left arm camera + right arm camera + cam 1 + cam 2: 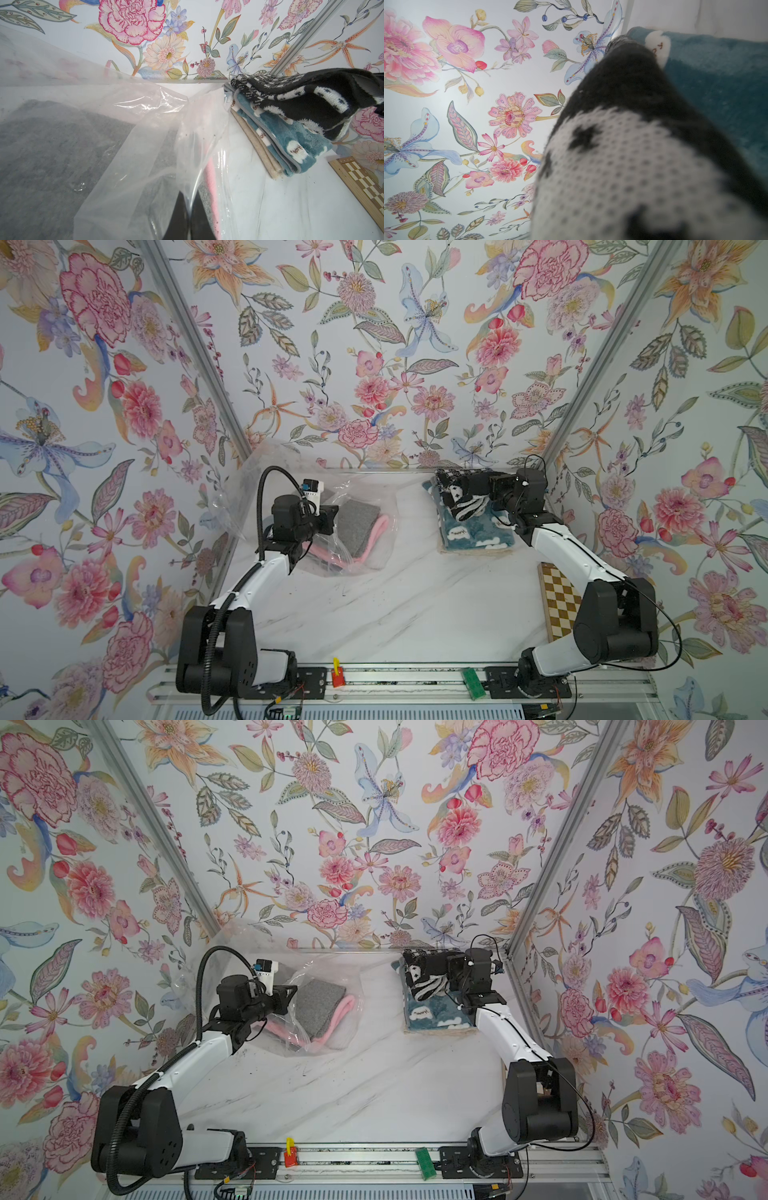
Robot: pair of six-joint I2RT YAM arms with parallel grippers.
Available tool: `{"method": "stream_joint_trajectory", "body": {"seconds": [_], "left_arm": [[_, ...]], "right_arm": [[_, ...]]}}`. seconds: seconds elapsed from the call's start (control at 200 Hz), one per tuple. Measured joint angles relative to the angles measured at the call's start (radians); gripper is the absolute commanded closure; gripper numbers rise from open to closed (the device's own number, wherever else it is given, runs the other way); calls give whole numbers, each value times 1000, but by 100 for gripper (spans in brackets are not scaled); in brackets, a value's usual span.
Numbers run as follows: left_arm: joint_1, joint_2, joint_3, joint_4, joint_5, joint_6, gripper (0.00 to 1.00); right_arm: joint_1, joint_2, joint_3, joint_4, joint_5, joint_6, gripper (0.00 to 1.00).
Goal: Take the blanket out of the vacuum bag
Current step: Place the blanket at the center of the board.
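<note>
Clear vacuum bag (257,472) sits by the table's (395,605) far left corner, grey blanket (357,526) and pink blanket (374,536) inside. Its plastic is pinched tight by the left gripper (189,195). The right gripper (491,480) squeezes a black and white blanket (457,506) over the blue blanket (469,531), far right corner.

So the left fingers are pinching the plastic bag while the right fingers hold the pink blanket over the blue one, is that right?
Not quite. The right fingers hold the black-and-white knit blanket, not the pink one. The pink blanket lies inside the vacuum bag, as both top views show. The rest stands: the left fingers pinch the bag, and the blue blanket lies underneath.
</note>
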Motion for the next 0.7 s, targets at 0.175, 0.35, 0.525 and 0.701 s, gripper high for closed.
{"method": "stream_joint_trajectory", "body": {"seconds": [0.175, 0.35, 0.525, 0.701], "left_arm": [[0, 0, 0, 0, 0, 0, 96], [0, 4, 0, -1, 0, 0, 96], [0, 4, 0, -1, 0, 0, 96], [0, 4, 0, -1, 0, 0, 96]], "right_arm": [[-2, -4, -53, 1, -42, -5, 100], [-3, -56, -135, -5, -55, -11, 100], [-3, -110, -192, -20, -54, -16, 95], [-3, -148, -244, -33, -53, -28, 83]]}}
